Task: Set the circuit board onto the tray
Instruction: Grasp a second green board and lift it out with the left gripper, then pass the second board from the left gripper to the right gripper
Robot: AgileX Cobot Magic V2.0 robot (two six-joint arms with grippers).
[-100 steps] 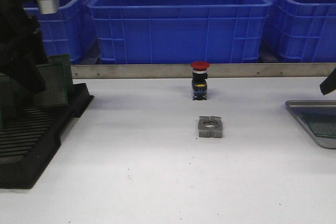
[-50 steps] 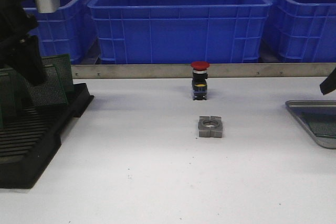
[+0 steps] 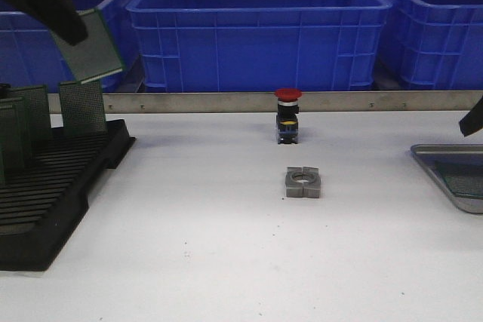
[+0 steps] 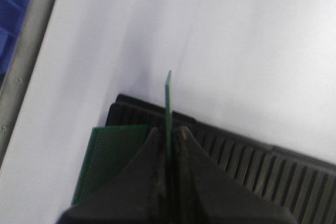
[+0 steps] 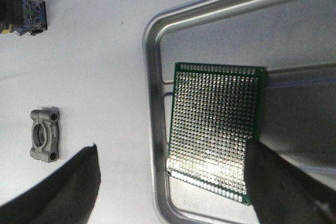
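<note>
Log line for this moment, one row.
left gripper: shut on circuit board, above rack | right gripper: open over tray | tray: one board inside

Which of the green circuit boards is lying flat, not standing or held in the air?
The circuit board in the tray lies flat on the tray floor. The others stand in the black rack, and one is held up by the left gripper.

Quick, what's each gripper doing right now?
Left gripper: closed on a green circuit board.
Right gripper: open, holding nothing, above the tray.
</note>
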